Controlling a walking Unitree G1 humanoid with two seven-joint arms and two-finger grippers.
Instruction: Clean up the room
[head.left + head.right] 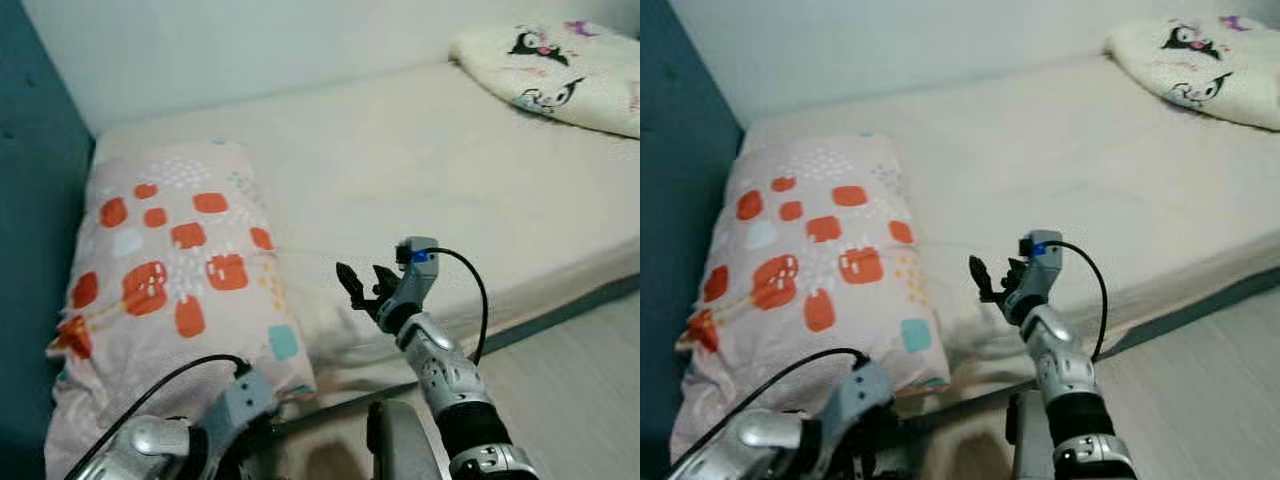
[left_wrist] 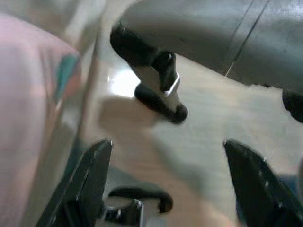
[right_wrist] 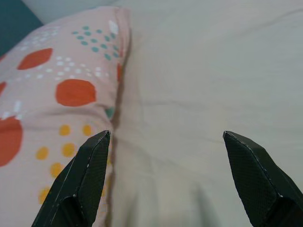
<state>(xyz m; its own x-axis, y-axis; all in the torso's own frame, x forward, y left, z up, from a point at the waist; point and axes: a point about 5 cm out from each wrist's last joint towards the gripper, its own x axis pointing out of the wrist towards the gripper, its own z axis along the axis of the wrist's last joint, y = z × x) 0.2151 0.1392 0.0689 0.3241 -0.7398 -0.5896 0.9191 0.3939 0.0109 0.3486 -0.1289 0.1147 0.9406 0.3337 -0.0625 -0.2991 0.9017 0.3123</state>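
A pink pillow (image 1: pixel 175 265) with orange patches lies at the head end of the bed (image 1: pixel 450 170), against a teal headboard (image 1: pixel 35 230). My right gripper (image 1: pixel 362 282) is raised over the bed's near edge, just right of the pillow, open with nothing between its fingers. In the right wrist view the pillow (image 3: pixel 52 94) and the cream sheet (image 3: pixel 208 90) lie ahead of the open fingers. My left gripper (image 2: pixel 170 189) hangs low beside the bed's edge, below the pillow's corner, open and empty, above the floor.
A white cushion (image 1: pixel 560 70) with black cartoon figures rests at the far right end of the bed. A white wall (image 1: pixel 250 45) runs behind the bed. Pale wooden floor (image 1: pixel 580 390) lies to the right of my body.
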